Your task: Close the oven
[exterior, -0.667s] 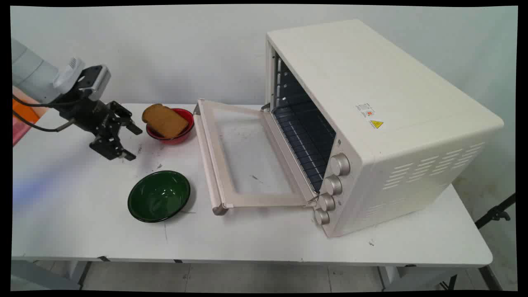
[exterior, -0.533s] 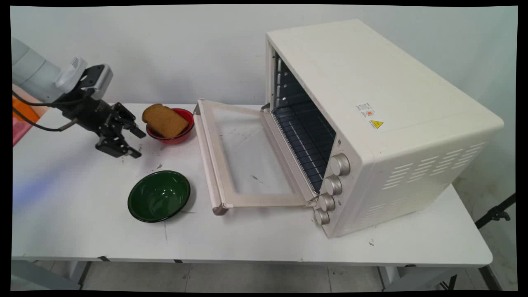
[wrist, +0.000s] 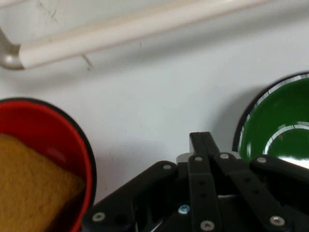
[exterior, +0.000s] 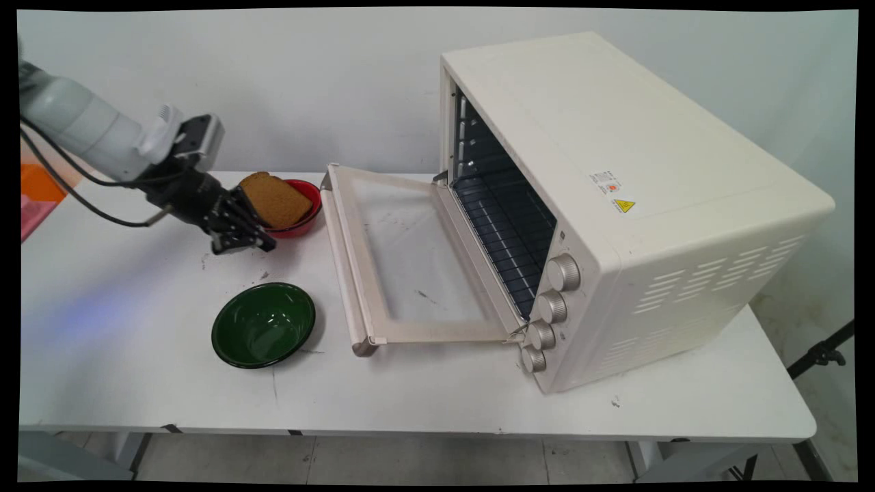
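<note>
Black two-finger gripper (exterior: 265, 244) sits low over the white worktop (exterior: 137, 342), at the left side, on the near-left flank of the small red enamel bowl (exterior: 301, 225). Fingers look closed together with nothing between them: the hand view shows one joined black tip (wrist: 202, 140) and bare worktop (wrist: 159, 96) around it.

Key relation: the brown slice of toast (exterior: 277, 198) lies in the red bowl, to the far right of the fingertips, not between them. The slice is tilted, its long axis running far-left to near-right, and its far-left end pokes out over the rim. In the main view the fingertips overlap the bowl's near-left rim. Can't tell if they touch it or hang just beside it.

Hand view agrees: red bowl (wrist: 53, 130) with toast (wrist: 29, 183) sits off to one side of the fingers, and the dark green enamel bowl (wrist: 280, 125) is off to the other. The fingers point down the gap between the two bowls toward the cream bar handle (wrist: 135, 26) of the oven door.

Green bowl (exterior: 263, 324) is empty, nearer than the gripper and apart from it. The cream toaster oven (exterior: 615, 171) stands at right, with its glass door (exterior: 403, 260) dropped flat open and the handle (exterior: 345, 266) just right of both bowls.
</note>
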Controlling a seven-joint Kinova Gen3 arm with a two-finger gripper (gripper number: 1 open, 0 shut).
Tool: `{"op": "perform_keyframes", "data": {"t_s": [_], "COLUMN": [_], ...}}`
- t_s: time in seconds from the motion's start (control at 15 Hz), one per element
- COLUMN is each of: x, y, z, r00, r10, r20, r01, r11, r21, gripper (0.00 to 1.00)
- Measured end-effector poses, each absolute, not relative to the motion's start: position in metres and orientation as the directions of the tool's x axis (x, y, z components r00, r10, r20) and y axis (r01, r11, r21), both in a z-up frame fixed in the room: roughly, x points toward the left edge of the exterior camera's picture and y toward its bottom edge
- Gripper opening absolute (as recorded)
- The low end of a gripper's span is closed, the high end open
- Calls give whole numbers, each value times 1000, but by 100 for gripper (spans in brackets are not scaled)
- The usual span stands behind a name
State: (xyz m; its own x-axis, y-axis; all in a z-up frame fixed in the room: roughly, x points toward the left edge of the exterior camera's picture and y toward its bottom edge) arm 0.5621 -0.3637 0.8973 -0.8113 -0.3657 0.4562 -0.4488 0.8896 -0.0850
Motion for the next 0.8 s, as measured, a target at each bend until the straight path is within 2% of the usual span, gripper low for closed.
{"op": "perform_keyframes", "data": {"t_s": [0.8], "x": [497], "y": [-381], "z": [829], "r00": [-767], "r10": [-423], "r20": [482], "r01": [-526], "r11": [845], "r21": [-95], "gripper": [0]}}
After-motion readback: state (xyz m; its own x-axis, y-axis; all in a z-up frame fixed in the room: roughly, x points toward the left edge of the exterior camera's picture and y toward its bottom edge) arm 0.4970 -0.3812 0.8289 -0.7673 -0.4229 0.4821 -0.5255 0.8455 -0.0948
